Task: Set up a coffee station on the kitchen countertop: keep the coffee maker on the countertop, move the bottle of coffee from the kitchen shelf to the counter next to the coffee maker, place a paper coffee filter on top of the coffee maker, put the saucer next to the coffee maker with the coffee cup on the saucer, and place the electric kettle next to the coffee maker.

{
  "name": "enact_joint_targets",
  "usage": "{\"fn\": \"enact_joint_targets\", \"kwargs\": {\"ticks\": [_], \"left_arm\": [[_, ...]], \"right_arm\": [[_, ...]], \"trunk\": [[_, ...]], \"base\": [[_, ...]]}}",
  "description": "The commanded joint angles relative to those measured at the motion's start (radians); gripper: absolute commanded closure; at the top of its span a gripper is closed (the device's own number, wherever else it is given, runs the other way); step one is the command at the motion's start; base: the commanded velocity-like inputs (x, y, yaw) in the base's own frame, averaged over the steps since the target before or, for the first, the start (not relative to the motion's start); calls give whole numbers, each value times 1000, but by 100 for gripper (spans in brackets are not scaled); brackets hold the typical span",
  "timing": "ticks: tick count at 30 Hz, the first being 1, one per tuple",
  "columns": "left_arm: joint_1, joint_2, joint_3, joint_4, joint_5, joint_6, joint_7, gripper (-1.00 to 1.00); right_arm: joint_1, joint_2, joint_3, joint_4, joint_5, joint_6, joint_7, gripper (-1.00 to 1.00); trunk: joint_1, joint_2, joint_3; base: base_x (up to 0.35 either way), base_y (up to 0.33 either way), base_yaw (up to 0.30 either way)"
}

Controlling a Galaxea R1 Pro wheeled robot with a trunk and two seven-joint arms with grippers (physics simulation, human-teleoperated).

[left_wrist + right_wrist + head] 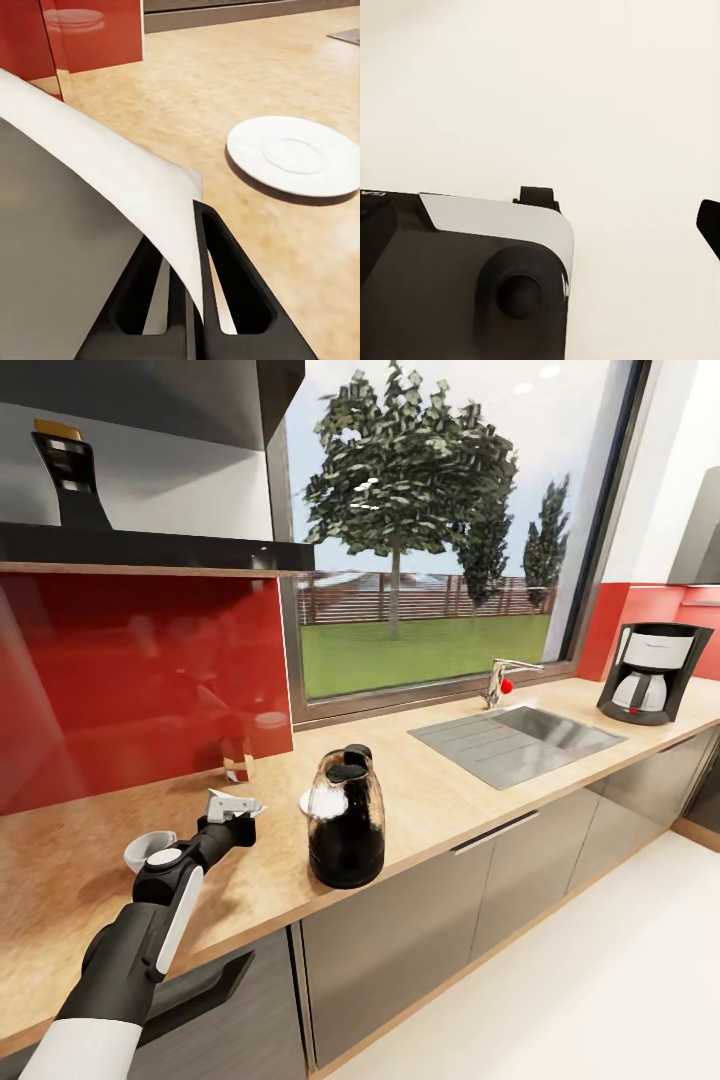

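Note:
My left gripper (232, 807) (187, 225) hovers low over the kitchen countertop (450, 790), shut on the paper coffee filter (222, 797) (97, 172), a white sheet pinched between its black fingers (232, 285). The saucer (308, 801) (292, 156) lies just beyond it, partly behind the electric kettle (345, 820). Left of the arm stands the white coffee cup (148, 850). The coffee maker (655, 672) is at the counter's far right end. The bottle of coffee (65, 465) stands on the kitchen shelf (150, 545) at upper left. My right gripper (540, 225) hangs open over pale floor.
A steel sink (520, 740) with a tap (500, 680) lies between the kettle and the coffee maker. A drinking glass (237, 760) stands against the red backsplash (130, 670). Grey cabinet fronts (420, 940) run below the counter, with pale floor (600, 1000) to the right.

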Motion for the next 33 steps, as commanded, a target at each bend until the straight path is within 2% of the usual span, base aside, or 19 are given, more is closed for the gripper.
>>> {"fn": "enact_joint_targets", "kwargs": {"ticks": [1, 31, 33], "left_arm": [[-1, 0, 1, -1, 2, 6, -2, 100], [-1, 0, 0, -2, 2, 6, -2, 100], [-1, 0, 0, -2, 2, 6, -2, 100]], "right_arm": [[-1, 0, 0, 1, 8, -3, 0, -100], [-1, 0, 0, 1, 8, -3, 0, -100], [-1, 0, 0, 1, 8, -3, 0, -100]], "trunk": [[0, -1, -1], [-115, 209, 93], [-115, 209, 93]], "base": [[0, 0, 0], [0, 0, 0], [0, 0, 0]]}}
